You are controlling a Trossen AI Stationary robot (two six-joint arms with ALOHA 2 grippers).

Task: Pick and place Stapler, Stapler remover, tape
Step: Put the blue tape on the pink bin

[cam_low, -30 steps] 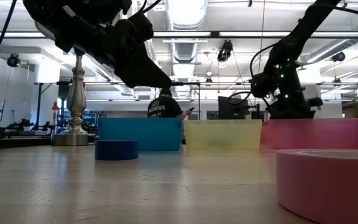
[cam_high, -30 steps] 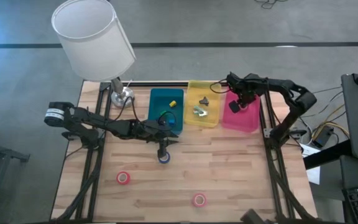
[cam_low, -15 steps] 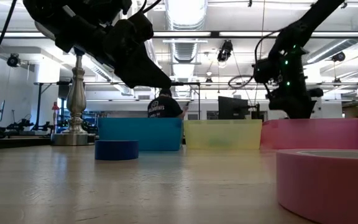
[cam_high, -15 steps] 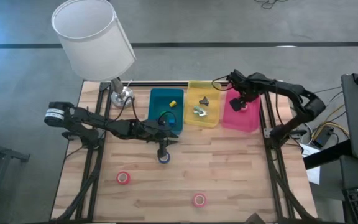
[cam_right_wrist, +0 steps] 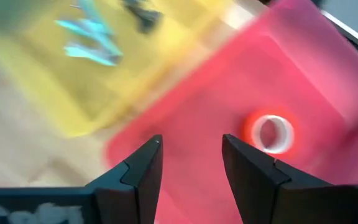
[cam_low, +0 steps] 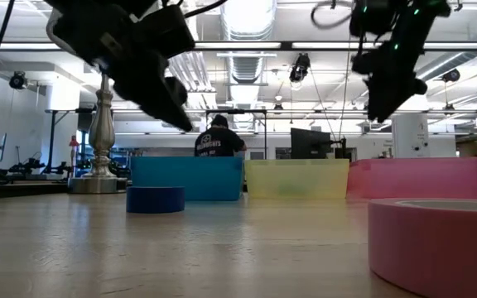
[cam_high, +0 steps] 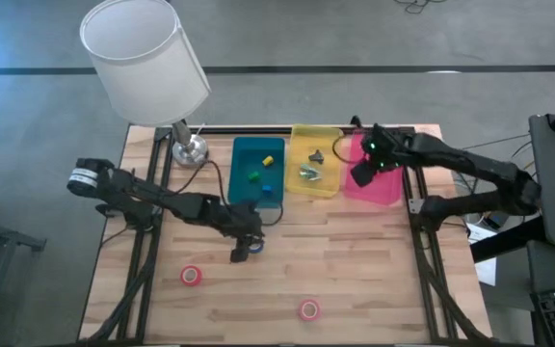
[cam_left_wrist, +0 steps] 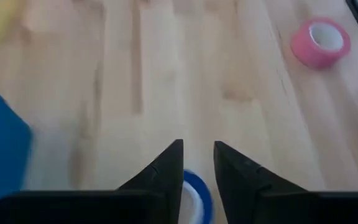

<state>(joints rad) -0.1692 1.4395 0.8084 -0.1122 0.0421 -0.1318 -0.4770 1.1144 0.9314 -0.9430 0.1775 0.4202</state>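
The blue tape roll (cam_high: 255, 247) lies flat on the wooden table (cam_high: 355, 260) just in front of the blue bin (cam_high: 258, 193). My left gripper (cam_high: 243, 253) hangs above it, open by a narrow gap, clear of the roll (cam_low: 155, 199). Two red-pink rolls (cam_high: 192, 276) (cam_high: 308, 309) lie nearer the front edge. My right gripper (cam_high: 362, 174) is open, high over the pink bin (cam_high: 383, 188), where another red-pink roll (cam_right_wrist: 269, 132) lies flat. The yellow bin (cam_high: 328, 188) holds a dark item (cam_high: 316, 152) and a silvery one (cam_high: 308, 173); which is stapler or remover, I cannot tell.
A lamp with a white shade (cam_high: 147, 58) stands on its metal foot (cam_high: 189, 149) at the far left corner. The blue bin holds small yellow, green and blue blocks. Bare wood lies between the bins and the front rolls. A person (cam_low: 219, 141) stands in the room beyond.
My right gripper has risen out of the pink bin and stayed above it, leaving a red-pink roll in the bin. My left gripper has swung a little toward the table's left and near edge and tipped less steeply; the blue roll has stayed put.
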